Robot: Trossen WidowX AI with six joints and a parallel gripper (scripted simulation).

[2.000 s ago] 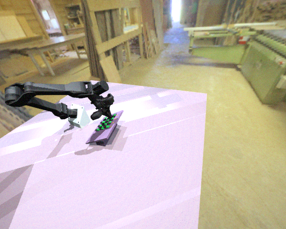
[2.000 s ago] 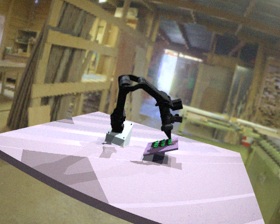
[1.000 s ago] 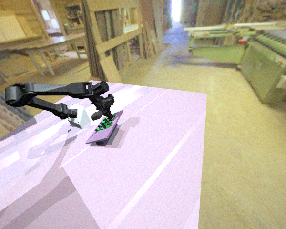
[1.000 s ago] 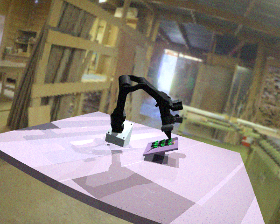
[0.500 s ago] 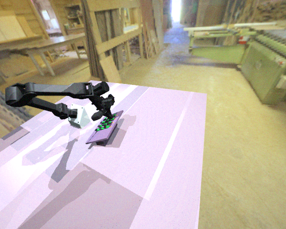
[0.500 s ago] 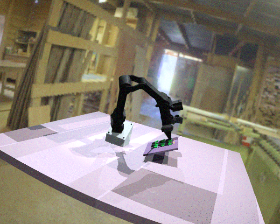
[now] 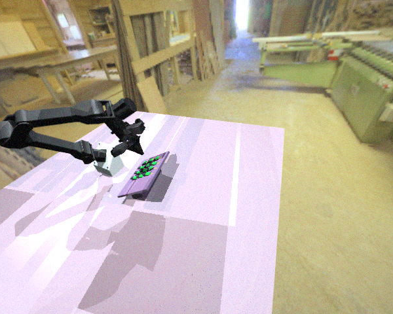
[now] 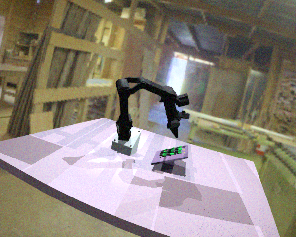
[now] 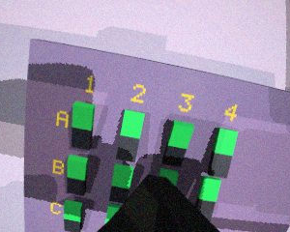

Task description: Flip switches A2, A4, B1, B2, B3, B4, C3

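1. Top view: the purple panel (image 7: pixel 139 186) (image 8: pixel 160 160) (image 9: pixel 261 169) is on the worktop (image 7: pixel 254 203) (image 8: pixel 92 199) (image 9: pixel 208 29), closer to the far edge's left corner than to its right one. The end effector (image 7: pixel 141 154) (image 8: pixel 176 137) (image 9: pixel 155 185) is shut, with nothing in its grip, beside the panel's far part in this view. Coming down on a slanted face, its tip could slide along a switch instead of tipping it.

2. Exterior view: the panel lies tilted near the worktop's back edge, between the back and right-hand corners. The tip hangs above it, apart from the switches. A sideways move begun too low could catch a raised end and flip a switch meant to stay.

3. Wrist view: the worktop's edges and corners are out of sight. The tip covers part of B3 (image 9: pixel 168 176) and hides what lies below it, so a slight aiming error might press the wrong end or a neighbour. A3 (image 9: pixel 181 134), which must stay as it is, sits just above B3. Shadows across B2 (image 9: pixel 122 176) blur its tilt; misreading it could bring a needless second press. C3 is hidden, so its position cannot be told.
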